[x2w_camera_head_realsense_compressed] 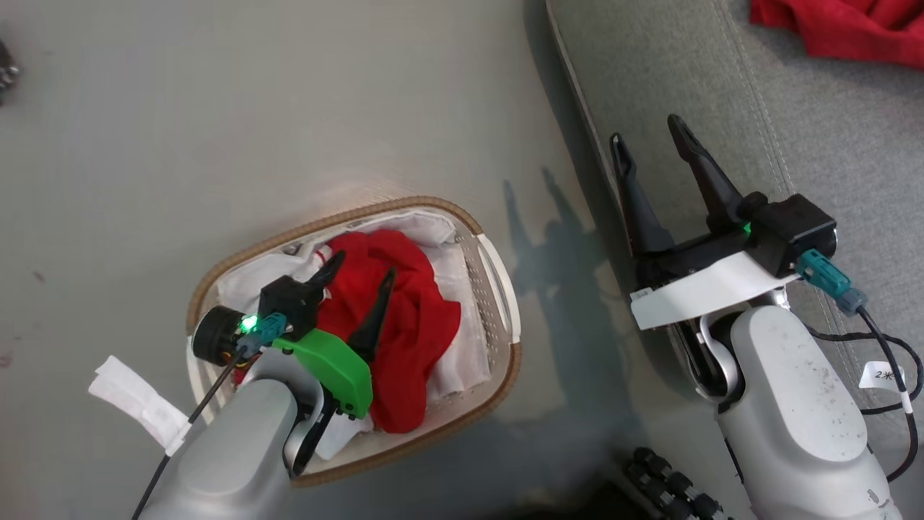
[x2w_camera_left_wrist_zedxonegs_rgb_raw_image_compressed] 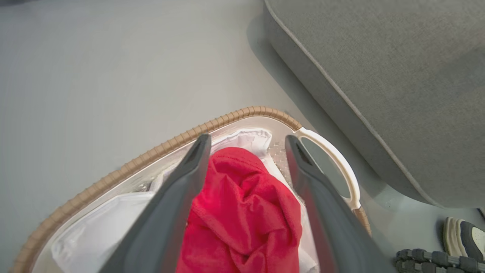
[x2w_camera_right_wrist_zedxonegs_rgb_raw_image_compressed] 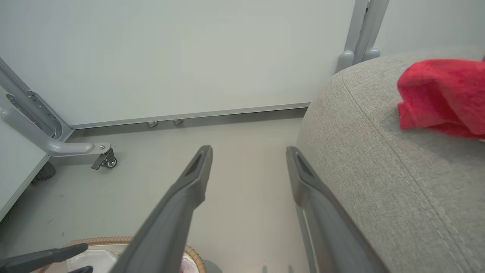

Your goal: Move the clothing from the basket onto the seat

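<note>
Left end effector (x2w_camera_head_realsense_compressed: 363, 269) spread, fingers straddling the red clothing (x2w_camera_head_realsense_compressed: 411, 318) heaped in the basket (x2w_camera_left_wrist_zedxonegs_rgb_raw_image_compressed: 242, 112), which sits on the floor just beside the seat (x2w_camera_head_realsense_compressed: 794, 130). Can't tell whether the tips touch cloth. One red garment (x2w_camera_head_realsense_compressed: 844, 29) already lies on the seat. Right end effector (x2w_camera_head_realsense_compressed: 647, 132) spread, empty, over the seat edge.

Advice: sink into the mid-heap fold before closing, clear of the white liner (x2w_camera_head_realsense_compressed: 465, 289). Lift straight up so trailing fabric clears the rim.

Your basket (x2w_camera_head_realsense_compressed: 497, 278) sits on the floor (x2w_camera_head_realsense_compressed: 216, 108), left of the sofa (x2w_camera_head_realsense_compressed: 794, 130); several garments lie in it, another garment (x2w_camera_head_realsense_compressed: 844, 29) on the sofa.
</note>
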You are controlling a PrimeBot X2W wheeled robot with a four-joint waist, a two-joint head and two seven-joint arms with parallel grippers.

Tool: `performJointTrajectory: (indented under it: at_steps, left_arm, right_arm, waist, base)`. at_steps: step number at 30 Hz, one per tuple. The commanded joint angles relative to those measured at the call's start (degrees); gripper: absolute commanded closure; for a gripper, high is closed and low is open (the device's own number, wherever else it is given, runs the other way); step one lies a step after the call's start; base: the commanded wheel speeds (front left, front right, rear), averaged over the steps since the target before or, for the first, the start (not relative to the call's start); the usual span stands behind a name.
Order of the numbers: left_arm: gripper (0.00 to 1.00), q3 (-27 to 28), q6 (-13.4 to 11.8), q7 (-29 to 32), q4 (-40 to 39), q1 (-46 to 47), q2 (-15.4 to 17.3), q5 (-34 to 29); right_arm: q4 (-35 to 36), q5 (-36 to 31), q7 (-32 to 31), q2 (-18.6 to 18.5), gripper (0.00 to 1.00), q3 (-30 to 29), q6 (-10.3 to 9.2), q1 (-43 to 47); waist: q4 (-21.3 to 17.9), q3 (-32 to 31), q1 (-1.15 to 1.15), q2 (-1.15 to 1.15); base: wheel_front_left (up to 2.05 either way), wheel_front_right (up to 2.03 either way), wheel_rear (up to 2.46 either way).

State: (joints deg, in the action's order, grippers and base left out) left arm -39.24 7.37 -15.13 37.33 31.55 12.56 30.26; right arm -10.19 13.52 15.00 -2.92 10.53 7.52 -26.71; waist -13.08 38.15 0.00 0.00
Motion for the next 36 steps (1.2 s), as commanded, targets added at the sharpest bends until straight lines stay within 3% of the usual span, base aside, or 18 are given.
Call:
performJointTrajectory:
  at_steps: [1,20,31,32,33,36]
  left_arm:
    - [0.00,-1.7,0.2,0.0,0.8,1.7,0.9,0.9]
    - [0.00,-22.1,0.2,0.1,11.5,10.7,1.7,12.5]
    - [0.00,-29.4,0.2,2.7,19.8,14.2,0.3,17.0]
    - [0.76,-30.0,0.2,2.6,19.9,14.3,0.3,17.4]
    - [1.00,-30.4,0.2,2.6,20.0,14.3,0.3,17.9]
    - [1.00,-31.3,0.2,2.9,19.6,14.1,0.5,19.6]
  right_arm:
    - [0.4,0.6,0.3,-0.1,0.00,0.1,-0.06,-0.9]
    - [1.7,2.1,0.3,-0.1,0.00,0.3,-0.06,-3.3]
    - [2.0,2.1,0.3,-0.1,0.00,0.2,-0.06,-4.2]
    - [1.9,2.1,0.3,-0.1,0.00,0.2,-0.06,-4.3]
    - [1.9,2.1,0.3,-0.1,0.00,0.2,-0.06,-4.5]
    - [1.4,2.2,0.3,-0.1,0.00,0.4,-0.06,-4.6]
  waist:
    - [-3.4,4.5,0.00,0.00]
    - [-6.0,13.1,0.00,0.00]
    - [-5.6,14.3,0.00,0.00]
    - [-5.5,14.1,0.00,0.00]
    - [-5.5,13.9,0.00,0.00]
    - [-5.4,12.7,0.00,0.00]
  base:
    - [0.00,0.00,0.00]
    - [0.00,0.00,0.00]
    - [0.00,0.00,0.00]
    - [0.00,0.00,0.00]
    - [0.00,0.00,0.00]
    - [0.00,0.00,0.00]
